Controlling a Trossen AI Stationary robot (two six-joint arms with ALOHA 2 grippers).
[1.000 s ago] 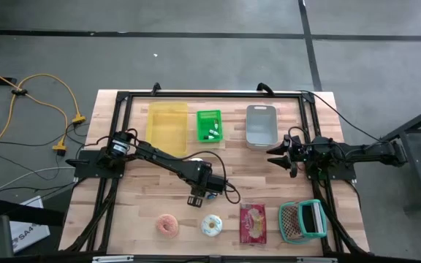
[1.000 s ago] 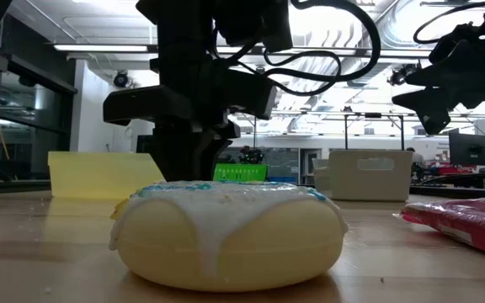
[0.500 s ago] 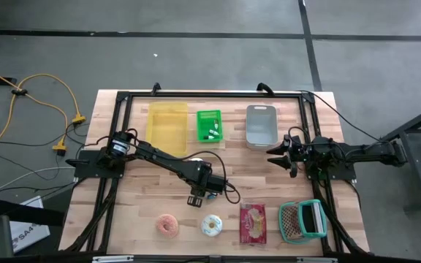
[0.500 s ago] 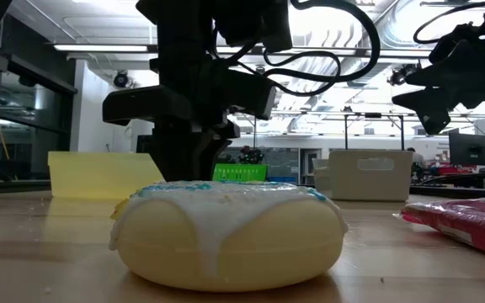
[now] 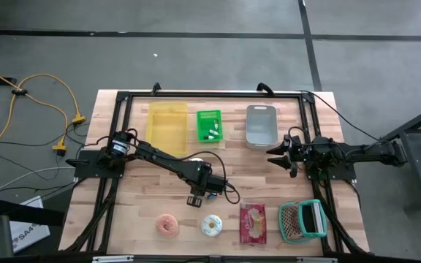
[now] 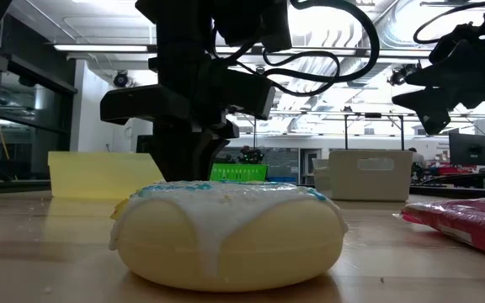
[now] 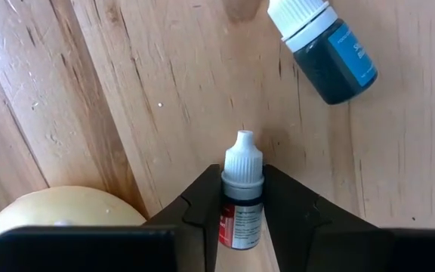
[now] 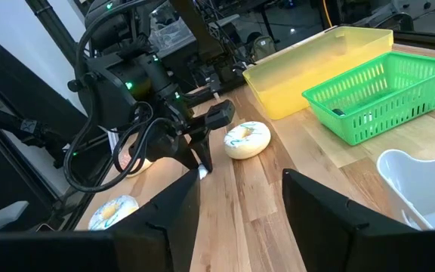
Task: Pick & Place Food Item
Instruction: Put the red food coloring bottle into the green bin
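Note:
A small dropper bottle (image 7: 242, 211) with a white cap and a red label lies on its side on the wooden table (image 7: 127, 91), and my left gripper (image 7: 242, 181) points down, shut on it. A second bottle (image 7: 327, 49) with a blue label lies just beyond. A white-glazed donut (image 5: 211, 225) rests flat on the table near the front, close to my left gripper (image 5: 195, 199). In the low view this donut (image 6: 226, 231) hides the fingertips. My right gripper (image 5: 275, 155) waits open at the table's right, above the surface. My left gripper pinches the red-label bottle between its two fingers, at the bottle's two sides just below the cap (image 7: 242, 189). The fingers (image 7: 206, 196) come from above, pointing down, and lie across the bottle. The bottle lies on the table.
A pink donut (image 5: 168, 224), a red snack packet (image 5: 253, 223) and a green-handled utensil (image 5: 302, 220) lie along the near edge. A yellow bin (image 5: 167, 126), a green basket (image 5: 209, 125) and a grey bin (image 5: 261, 126) stand at the far side.

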